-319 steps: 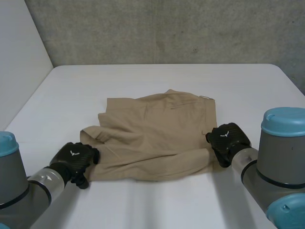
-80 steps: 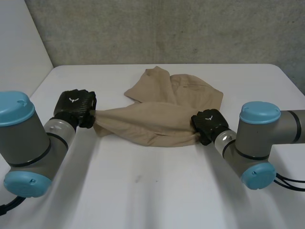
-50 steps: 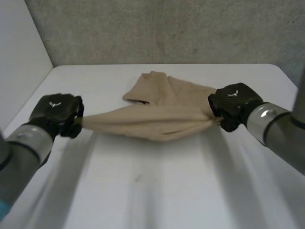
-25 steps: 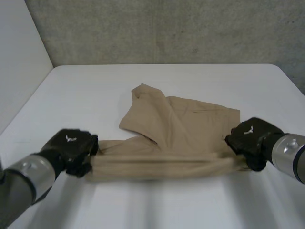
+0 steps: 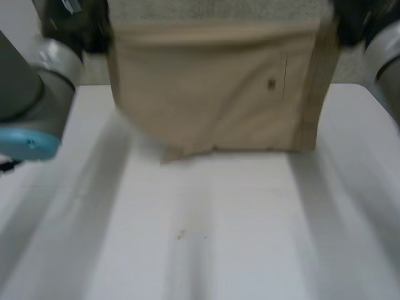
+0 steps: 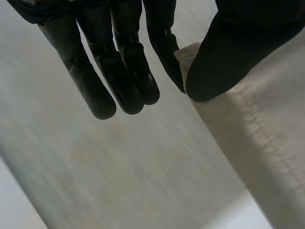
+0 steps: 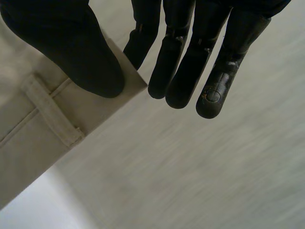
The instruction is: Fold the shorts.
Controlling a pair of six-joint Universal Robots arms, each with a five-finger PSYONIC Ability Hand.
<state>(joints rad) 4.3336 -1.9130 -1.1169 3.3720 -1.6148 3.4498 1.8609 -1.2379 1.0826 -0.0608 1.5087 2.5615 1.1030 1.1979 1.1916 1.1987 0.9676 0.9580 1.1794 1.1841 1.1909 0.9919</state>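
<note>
The tan shorts (image 5: pixel 212 87) hang spread out in the air between both raised hands, their lower hem over the far part of the white table (image 5: pixel 206 237). My left hand (image 5: pixel 87 22) holds one upper corner and my right hand (image 5: pixel 353 22) the other. In the left wrist view, the thumb (image 6: pixel 238 43) pinches the cloth's seamed corner (image 6: pixel 257 143) against a finger. In the right wrist view, the thumb (image 7: pixel 71 43) presses the waistband corner (image 7: pixel 28 129) against a finger, close to a belt loop (image 7: pixel 52 112). The remaining fingers (image 7: pixel 190 57) of each hand stay straight.
A grey concrete wall stands behind the table. A small dark speck (image 5: pixel 180 235) marks the tabletop near the middle. Bare white surface stretches from the hanging hem toward the near edge.
Both hands have risen sharply from table level, lifting the shorts off the table. The cloth, bunched and stretched flat before, now hangs open like a sheet.
</note>
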